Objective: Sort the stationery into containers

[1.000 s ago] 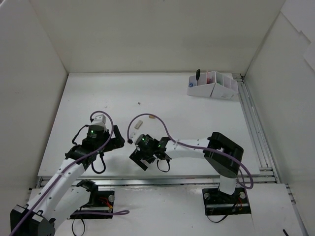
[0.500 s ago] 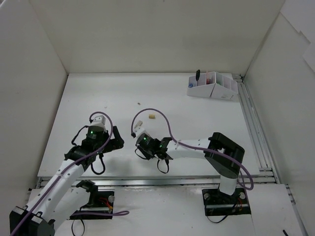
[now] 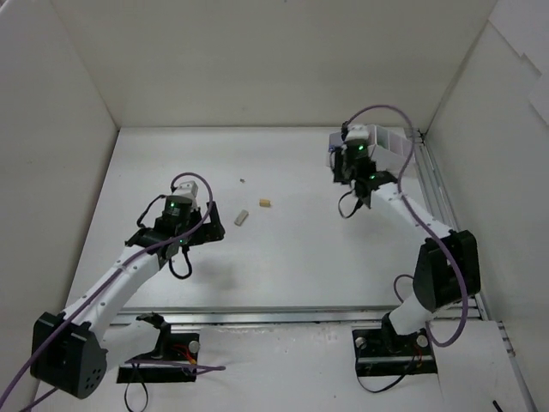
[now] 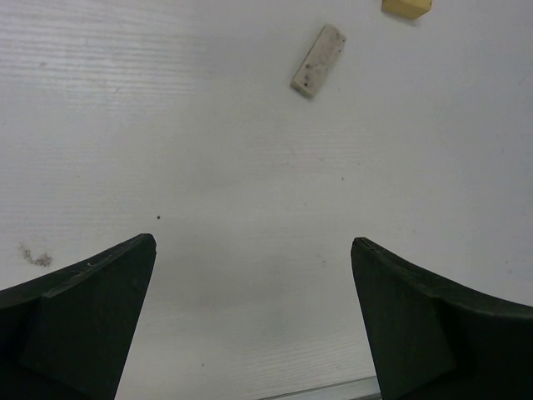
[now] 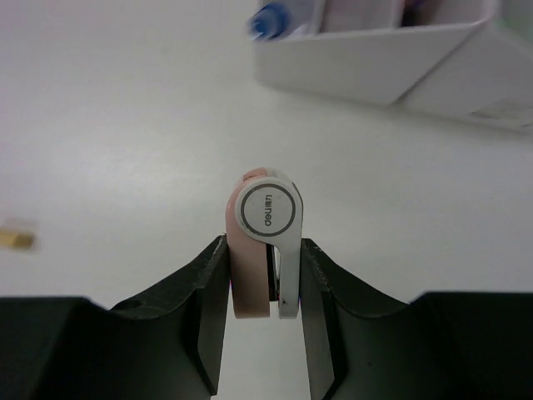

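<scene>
Nearest the arm bases, on the left half of the bench (image 3: 309,249), the left gripper (image 4: 253,250) hangs low over the white surface. Its jaws are spread wide with nothing between them. Seen from above, a white eraser (image 4: 318,60) lies flat near the gripper at about 2 o'clock, tilted, its face speckled with dark marks. A beige eraser (image 3: 266,204) sits near the white one, again toward 2 o'clock and not touching it. A tiny dark speck (image 3: 242,181) lies farther back, at roughly 12 o'clock from the white eraser.

Farther on, the right arm stretches to the far right of the bench. The right gripper (image 5: 264,247) is narrowed onto a pink and white stationery piece (image 5: 266,208), pinched between both fingers and seen end-on. Its round end has a grey ring and small printed lettering. It is held above the bench, just short of the organiser (image 5: 375,71).

That white organiser stands at the far right corner, about 2 o'clock from the bench's middle. In the wrist view it is at 1 o'clock from the held piece. A blue-tipped tube (image 5: 268,21) sticks out at its left end.
</scene>
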